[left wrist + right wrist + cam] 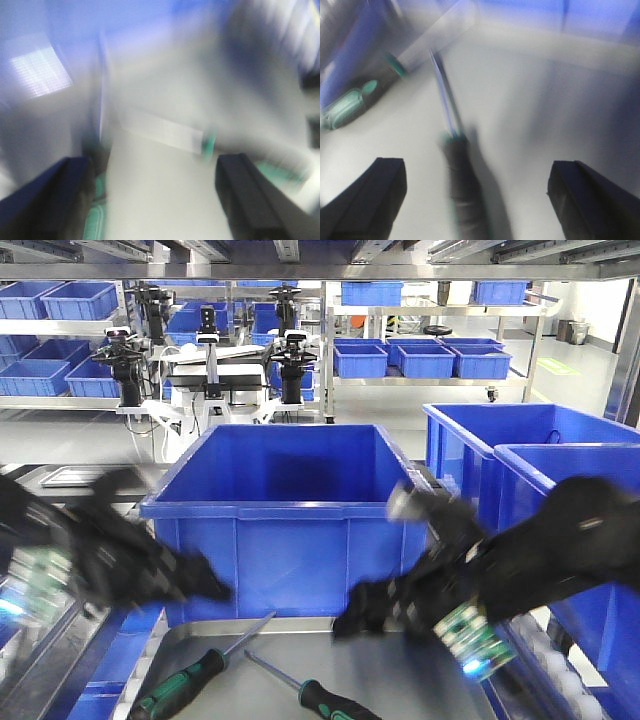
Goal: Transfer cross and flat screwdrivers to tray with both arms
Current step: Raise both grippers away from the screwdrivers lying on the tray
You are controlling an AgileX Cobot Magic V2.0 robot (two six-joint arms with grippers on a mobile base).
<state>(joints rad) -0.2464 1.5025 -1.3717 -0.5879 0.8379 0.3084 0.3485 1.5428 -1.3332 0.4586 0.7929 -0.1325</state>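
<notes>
**Both screwdrivers on the tray, both hands spread and empty**

Front view: two screwdrivers lie on the grey tray [400,680] before a big blue bin [285,510], the left screwdriver [195,676] angled up to the right, the right screwdriver [315,695] with its tip pointing up-left. The blurred left hand [205,585] and right hand [360,615] hang above them.

Left wrist view: heavily blurred; the left hand's fingers [55,192] stand wide apart over the tray floor, holding nothing.

Right wrist view: the right hand's fingers [375,195] are spread, and the dark-handled screwdriver lies on the tray between them, untouched.
</notes>
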